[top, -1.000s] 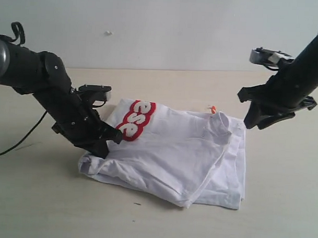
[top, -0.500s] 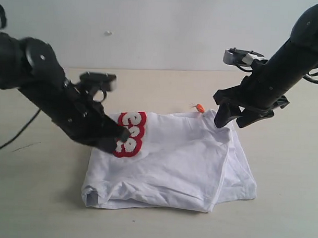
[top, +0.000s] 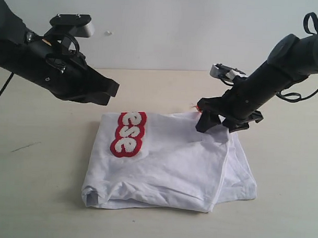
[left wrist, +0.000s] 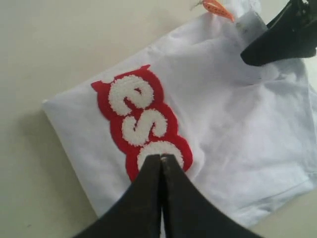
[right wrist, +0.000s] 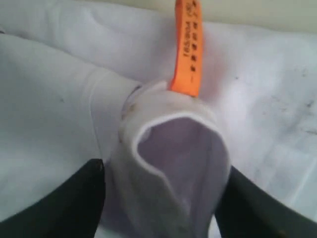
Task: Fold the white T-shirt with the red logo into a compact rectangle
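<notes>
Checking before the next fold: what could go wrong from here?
Right pincer stands open astride the collar by the orange tag; closing there may catch only the collar and drag the top layer off the fold. Left pincer is shut, hanging clear of the white T-shirt, so nothing pins it.

Arms: we see thick matte black jointed links (top: pixel 25 59).
Left gripper (left wrist: pixel 161 158): tapered black fingers (left wrist: pixel 141 201).
Cables: thin black loops (top: pixel 312 14).

The white T-shirt (top: pixel 173 166) lies folded into a rough rectangle. Its ribbed collar (right wrist: pixel 173 148) stands bunched between the 2 spread fingers (right wrist: pixel 59 208) of the right gripper (top: pixel 217 125), with the orange neck tag (right wrist: pixel 188 44) just beyond. The red logo (top: pixel 128 133), showing 3 white letters, lies flat below the left gripper (top: pixel 114 88), apart from its closed fingers (left wrist: pixel 143 208).
</notes>
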Robot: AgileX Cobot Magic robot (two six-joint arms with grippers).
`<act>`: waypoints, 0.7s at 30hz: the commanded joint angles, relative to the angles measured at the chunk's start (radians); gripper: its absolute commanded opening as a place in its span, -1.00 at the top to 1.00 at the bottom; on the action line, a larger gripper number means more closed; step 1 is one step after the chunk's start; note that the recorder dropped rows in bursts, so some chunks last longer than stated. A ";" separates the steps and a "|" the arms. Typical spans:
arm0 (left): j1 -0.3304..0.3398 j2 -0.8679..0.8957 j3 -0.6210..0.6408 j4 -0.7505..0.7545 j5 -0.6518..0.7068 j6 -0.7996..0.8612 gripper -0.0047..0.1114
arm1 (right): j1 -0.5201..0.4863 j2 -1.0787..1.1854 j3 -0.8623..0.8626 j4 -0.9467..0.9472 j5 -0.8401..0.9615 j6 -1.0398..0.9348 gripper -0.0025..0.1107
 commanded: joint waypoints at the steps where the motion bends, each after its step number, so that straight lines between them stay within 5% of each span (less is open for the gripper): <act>1: 0.001 -0.007 0.002 -0.005 -0.014 0.003 0.92 | 0.001 0.011 -0.018 -0.009 0.031 -0.017 0.22; 6: 0.001 -0.007 0.002 -0.005 -0.013 0.005 0.92 | 0.001 -0.020 -0.038 -0.027 0.075 -0.046 0.95; 15: 0.001 -0.007 0.002 -0.005 -0.008 0.005 0.92 | 0.001 -0.125 -0.092 -0.024 0.127 -0.055 0.96; 21: 0.001 -0.007 0.002 -0.005 -0.008 0.007 0.92 | 0.001 -0.176 -0.101 -0.188 0.134 0.066 0.96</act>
